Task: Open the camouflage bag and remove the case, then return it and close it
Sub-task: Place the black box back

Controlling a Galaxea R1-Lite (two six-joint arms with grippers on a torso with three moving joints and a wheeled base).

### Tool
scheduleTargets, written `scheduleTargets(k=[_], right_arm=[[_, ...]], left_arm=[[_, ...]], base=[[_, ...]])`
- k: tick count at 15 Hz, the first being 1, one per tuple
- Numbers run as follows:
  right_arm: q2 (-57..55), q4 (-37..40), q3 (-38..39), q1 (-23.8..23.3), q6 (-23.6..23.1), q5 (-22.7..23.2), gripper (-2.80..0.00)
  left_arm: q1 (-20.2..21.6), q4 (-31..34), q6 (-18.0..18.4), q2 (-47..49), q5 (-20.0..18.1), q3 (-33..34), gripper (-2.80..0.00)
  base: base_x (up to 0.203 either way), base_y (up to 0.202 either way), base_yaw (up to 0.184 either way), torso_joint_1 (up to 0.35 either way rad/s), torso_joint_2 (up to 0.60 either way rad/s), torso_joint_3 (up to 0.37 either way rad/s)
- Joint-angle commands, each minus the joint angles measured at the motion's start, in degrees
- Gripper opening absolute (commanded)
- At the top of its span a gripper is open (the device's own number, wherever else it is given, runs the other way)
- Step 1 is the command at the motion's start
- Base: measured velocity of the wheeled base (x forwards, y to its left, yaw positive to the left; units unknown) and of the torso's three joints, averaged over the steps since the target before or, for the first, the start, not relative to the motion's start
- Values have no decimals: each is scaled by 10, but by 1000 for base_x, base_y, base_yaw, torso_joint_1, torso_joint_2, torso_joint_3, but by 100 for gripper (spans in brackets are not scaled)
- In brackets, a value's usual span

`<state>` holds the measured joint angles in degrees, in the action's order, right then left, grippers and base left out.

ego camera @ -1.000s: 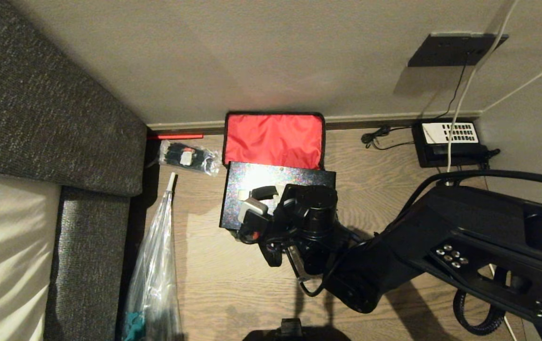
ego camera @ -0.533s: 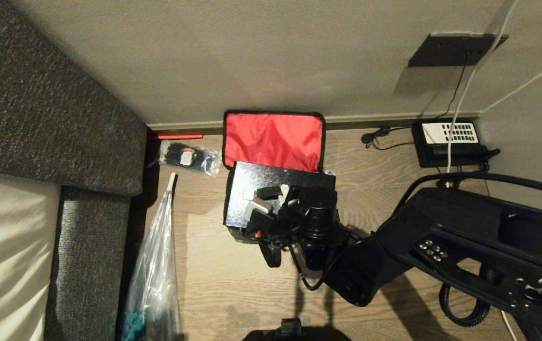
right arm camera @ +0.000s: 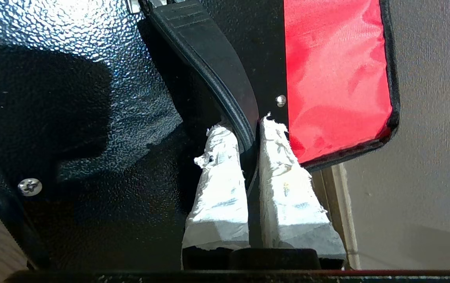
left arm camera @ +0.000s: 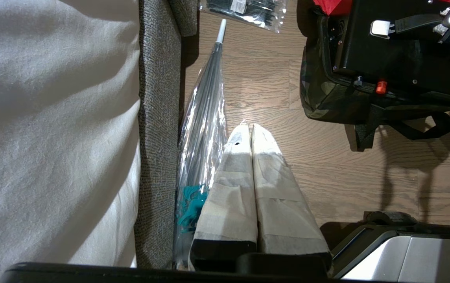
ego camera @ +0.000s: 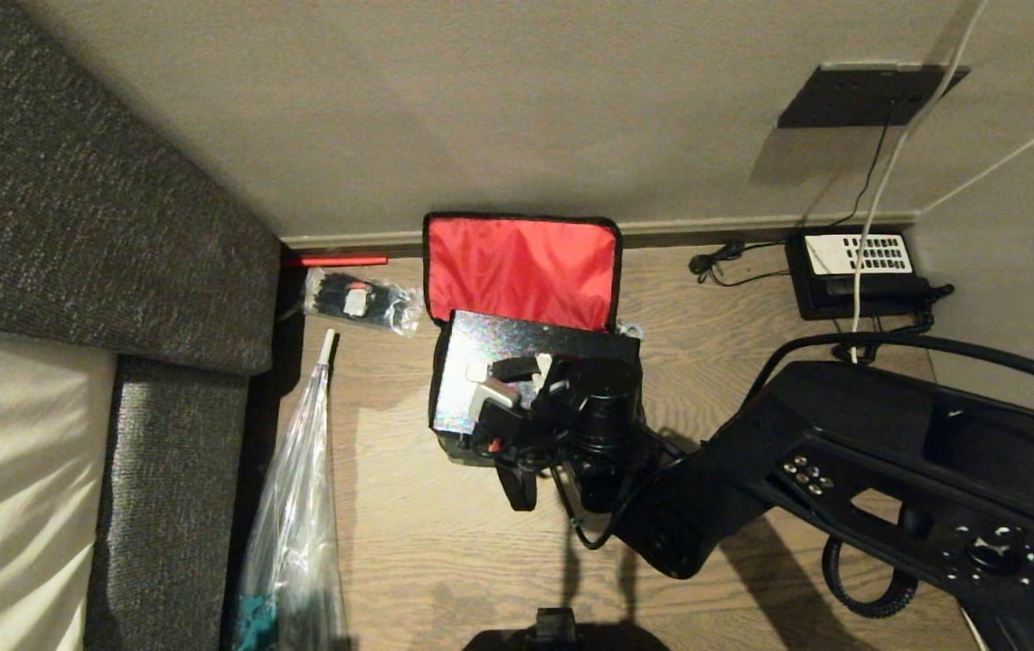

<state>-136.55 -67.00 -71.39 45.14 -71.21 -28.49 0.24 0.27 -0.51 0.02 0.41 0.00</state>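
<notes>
The right end effector (right arm camera: 244,129) is clamped on the black handle (right arm camera: 213,67) of the case (ego camera: 481,380), which sits partly inside the camouflage bag (left arm camera: 327,98), just below its red lid lining (ego camera: 521,267). The arm hides the case's right half. The left end effector (left arm camera: 248,135), fingers pressed together, hangs left of the bag. No writing is legible.

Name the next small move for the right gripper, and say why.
Probably keep lowering the case into the bag. The right gripper is shut on the handle, the red-lined lid stands open, and the case sits partly in the bag's mouth.
</notes>
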Motion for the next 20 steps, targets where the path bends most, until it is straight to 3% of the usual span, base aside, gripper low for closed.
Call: scheduleTargets(k=[1,5,16,20], right_arm=[[28,2,11,3,-7,-2,-280],[101,90,26,25,-4,-1,-280],[103,97,22,41,-8,11,-280],[154,122,38,25,6,-21,-280]], left_arm=[[0,0,0,0,0,2,-280],[0,0,0,0,0,2,-280],[0,0,0,0,0,2,-280],[0,0,0,0,0,2,-280]], base=[[0,0,0,0,0,0],[0,0,0,0,0,0],[0,0,0,0,0,0],[0,0,0,0,0,0]])
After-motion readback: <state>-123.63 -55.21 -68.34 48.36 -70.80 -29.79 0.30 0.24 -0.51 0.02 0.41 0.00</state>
